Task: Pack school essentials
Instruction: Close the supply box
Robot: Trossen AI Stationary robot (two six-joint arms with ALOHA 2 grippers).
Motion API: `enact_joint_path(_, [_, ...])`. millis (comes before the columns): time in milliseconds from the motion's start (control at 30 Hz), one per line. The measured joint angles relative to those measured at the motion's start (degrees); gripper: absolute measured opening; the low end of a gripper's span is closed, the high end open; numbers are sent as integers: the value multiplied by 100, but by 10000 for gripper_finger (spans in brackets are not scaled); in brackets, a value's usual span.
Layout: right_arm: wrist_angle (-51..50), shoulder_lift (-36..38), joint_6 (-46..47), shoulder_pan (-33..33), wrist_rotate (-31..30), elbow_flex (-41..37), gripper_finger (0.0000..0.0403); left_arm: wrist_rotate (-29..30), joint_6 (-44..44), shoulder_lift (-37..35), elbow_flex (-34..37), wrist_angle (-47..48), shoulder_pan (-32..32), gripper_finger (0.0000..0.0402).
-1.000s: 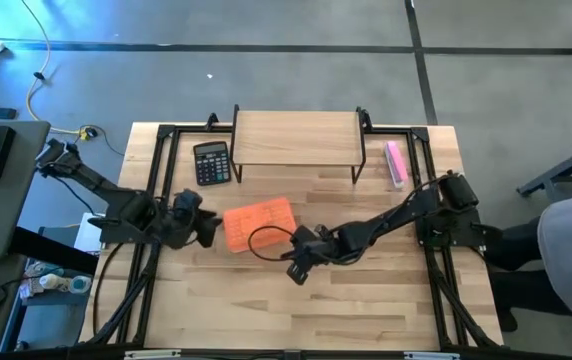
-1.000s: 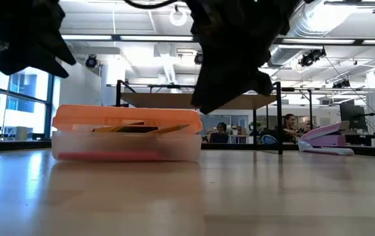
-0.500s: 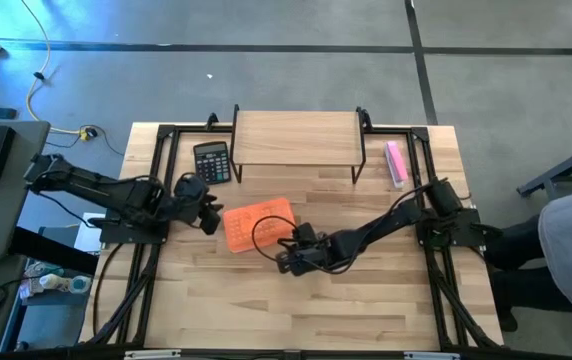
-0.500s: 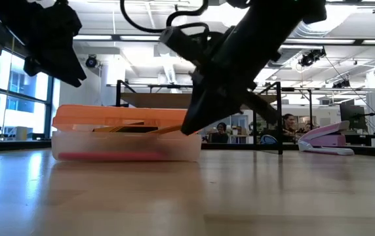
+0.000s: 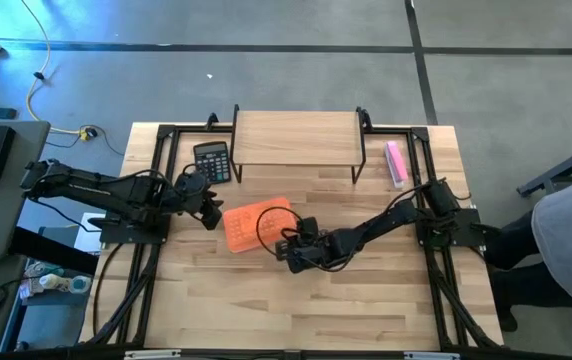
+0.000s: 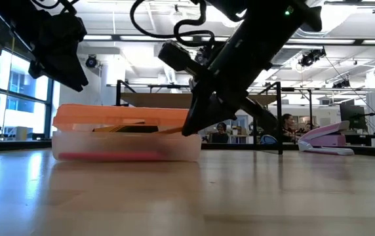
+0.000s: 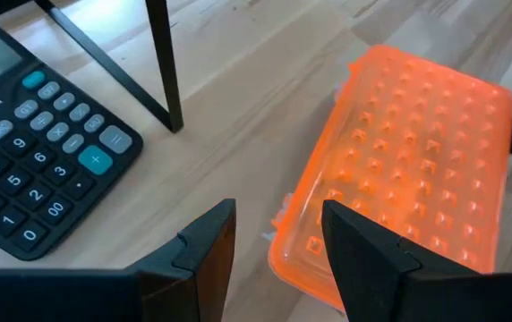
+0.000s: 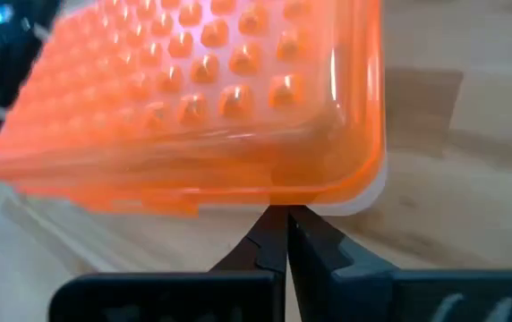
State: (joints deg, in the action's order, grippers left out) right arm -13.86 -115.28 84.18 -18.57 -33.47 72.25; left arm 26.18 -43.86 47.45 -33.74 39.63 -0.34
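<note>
orange-lidded clear box point(image 6: 127, 136) holds yellow and pink items, lid closed.

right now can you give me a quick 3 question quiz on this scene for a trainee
1. True or false: the orange lid of the pencil box is down on it.
2. Which gripper has its fingers together at the box's edge?
A. left gripper
B. right gripper
3. Fill in: the black thing on the table beside the left gripper is a ____.

Key
1. True. In the low view the lid lies on the clear base.
2. B. The left gripper's fingers are apart, above the table by the box.
3. calculator
</note>
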Motion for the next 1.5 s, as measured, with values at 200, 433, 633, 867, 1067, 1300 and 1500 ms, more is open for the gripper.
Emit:
enact_joint_path(200, [100,0,149,132,-52,0,0,-50,116,1,0,1,2,158])
enact_joint_path(433, [107,20,295,81,105,0,0,-75,112,0,0,1,1,158])
enact_joint_path(633, [125,38,449,-170,273,0,0,-353,107,1,0,3,-15,158])
enact_joint_path(867, [51,538,-191,-140,-406,2,0,-663,105,1,0,1,-34,158])
enact_joint_path(1067, [-352,843,-906,469,-456,4,0,-713,-186,1,0,11,-183,158])
enact_joint_path(1300, [-683,881,-1617,1303,762,4,0,-884,-1323,1,0,693,-562,158])
enact_joint_path(1500, [-956,879,-1790,1605,1260,4,0,-886,-2506,5,270,892,-992,158])
